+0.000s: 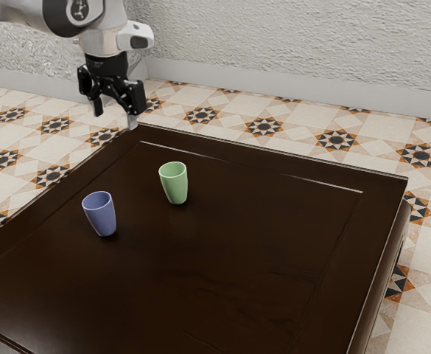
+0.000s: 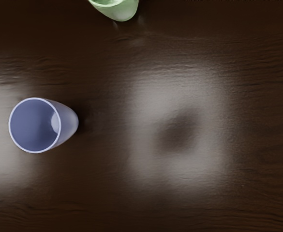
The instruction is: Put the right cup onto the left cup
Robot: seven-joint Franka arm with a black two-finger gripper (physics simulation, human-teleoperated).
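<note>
Two cups: blue cup (image 1: pixel 100 215) and green cup (image 1: pixel 174 184), both upright, near each other but apart
Blue cup: on the tabletop (image 1: pixel 230 265), green one's at about its 2 o'clock in the exterior view; wrist view looks down into its open mouth
Green cup: also on the tabletop, so blue sits at roughly its 8 o'clock, same view
Gripper (image 1: pixel 117 110): up in the air, about 12 o'clock from blue, 11 from green in the exterior view
Fingers (image 1: pixel 138 98): open, spread apart
Arm (image 1: pixel 104 40): comes in from 11 o'clock or so
Tabletop finish: dark brown wood, pale glare patches in the wrist view
Floor (image 1: pixel 226 125): cream tiles with star patterns
Wall (image 1: pixel 296 44): rough, pale, up past the floor towards 12
</note>
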